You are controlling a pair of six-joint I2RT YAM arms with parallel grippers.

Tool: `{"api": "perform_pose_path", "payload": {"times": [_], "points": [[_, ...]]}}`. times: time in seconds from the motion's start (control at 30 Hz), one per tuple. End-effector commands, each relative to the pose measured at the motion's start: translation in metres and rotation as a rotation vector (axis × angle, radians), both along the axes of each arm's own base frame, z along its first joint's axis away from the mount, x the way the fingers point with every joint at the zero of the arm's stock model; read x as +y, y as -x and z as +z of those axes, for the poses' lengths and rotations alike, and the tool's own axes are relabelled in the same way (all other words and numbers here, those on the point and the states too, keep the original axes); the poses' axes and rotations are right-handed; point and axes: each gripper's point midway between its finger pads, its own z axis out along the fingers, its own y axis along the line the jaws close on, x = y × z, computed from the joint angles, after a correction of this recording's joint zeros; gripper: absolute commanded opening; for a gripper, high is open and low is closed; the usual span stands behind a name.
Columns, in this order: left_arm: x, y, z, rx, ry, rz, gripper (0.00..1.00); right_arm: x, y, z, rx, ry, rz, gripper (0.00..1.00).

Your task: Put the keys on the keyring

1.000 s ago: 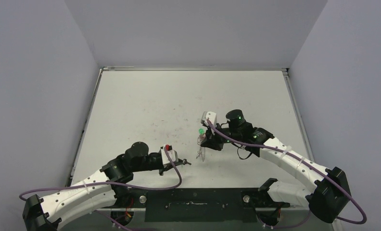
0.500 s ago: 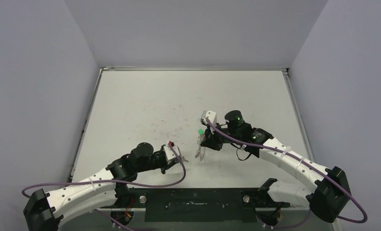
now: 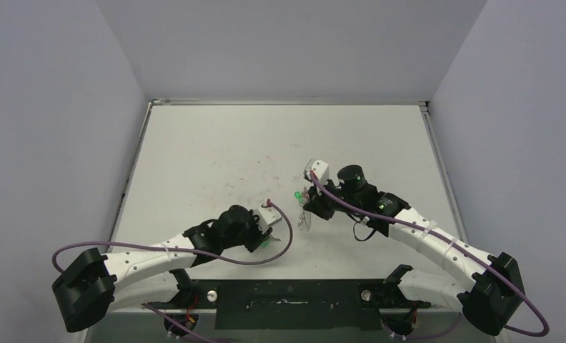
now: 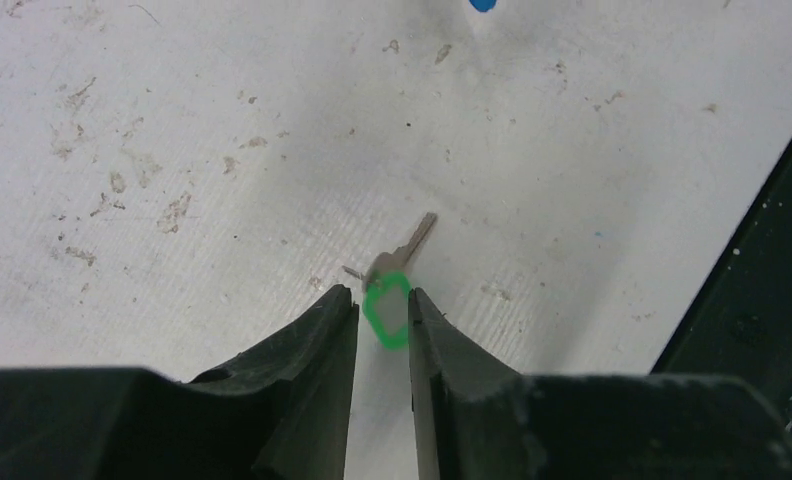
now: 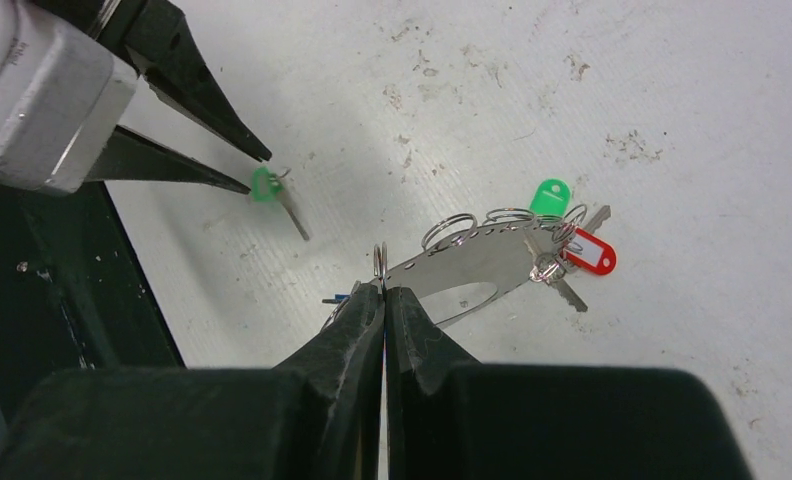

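While the left fingers (image 4: 327, 335) straddle the green tag (image 4: 387, 315) of a loose key (image 4: 404, 248) lying on the desk (image 4: 222, 130), nearly closed, though I cannot tell whether they grip it, pickup seems the step in hand. The key's blade points diagonally away from them. Further right, the right fingers (image 5: 357, 330) pinch shut on the keyring (image 5: 472, 262), held just beside, its long axis stretching front to back. Next, threading calls for fine alignment with a wire loop.

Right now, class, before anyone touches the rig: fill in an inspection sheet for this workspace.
Surface: white table, scuffed and stained.
Job's things: keyring carries a green-tagged key and a red-tagged key; loose key, green tag, lies on the table.
Clutter: nothing seen.
Grippers: left gripper straddles the loose key's tag, grip unclear; right gripper shut on the keyring's rim.
Cables: purple cable on each arm.
Surroundings: grey walls.
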Motion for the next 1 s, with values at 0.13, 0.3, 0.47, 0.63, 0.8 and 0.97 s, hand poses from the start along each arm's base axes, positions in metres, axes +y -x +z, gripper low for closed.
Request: {"api": "perform_pose_path", "payload": {"times": [0.13,0.3,0.47,0.63,0.8,0.97], "points": [[-0.015,-0.034,0.033,0.004,0.084,0.205,0.45,-0.001,-0.006,0.013,-0.044,-0.030,-0.038,0.00],[0.000,-0.031,0.024,0.108,0.025,0.345,0.53,-0.001,-0.006,0.012,-0.043,-0.025,-0.038,0.00],[0.005,-0.021,0.005,0.239,0.004,0.440,0.53,0.000,-0.006,0.010,-0.034,-0.022,-0.035,0.00],[0.014,-0.016,-0.014,0.348,0.013,0.603,0.50,0.000,-0.006,0.007,-0.023,-0.016,-0.032,0.00],[0.008,-0.015,-0.016,0.434,0.125,0.702,0.51,0.001,-0.005,0.004,-0.012,-0.015,-0.030,0.00],[-0.007,-0.016,-0.013,0.515,0.245,0.757,0.54,0.003,-0.005,0.003,-0.003,-0.015,-0.024,0.00]]}}
